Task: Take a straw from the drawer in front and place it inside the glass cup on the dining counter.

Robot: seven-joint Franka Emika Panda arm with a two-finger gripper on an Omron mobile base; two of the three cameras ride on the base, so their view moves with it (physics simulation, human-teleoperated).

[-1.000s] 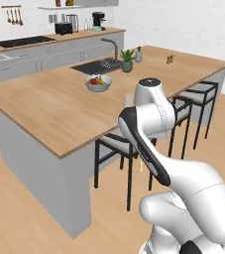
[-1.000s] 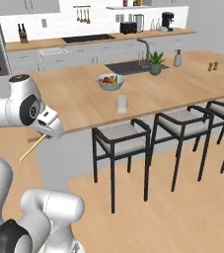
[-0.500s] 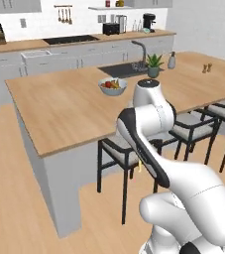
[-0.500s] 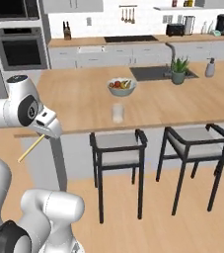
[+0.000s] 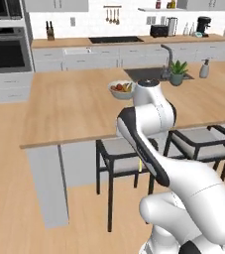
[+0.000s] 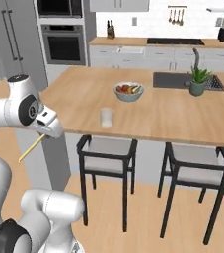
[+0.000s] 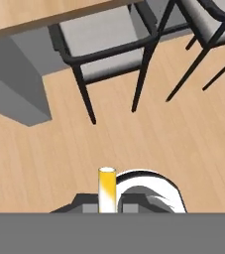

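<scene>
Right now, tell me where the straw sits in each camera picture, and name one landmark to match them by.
Left base view: straw, a short yellow sliver beside the arm, just below centre.
Right base view: slanting down-left from the shut jaws, at left.
Hand view: bottom centre, pointing up.
Shared landmark: the nearest stool at the dining counter.

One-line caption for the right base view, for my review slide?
Gripper shut on the straw, held low beside the dining counter, short of the glass cup near the fruit bowl.
</scene>
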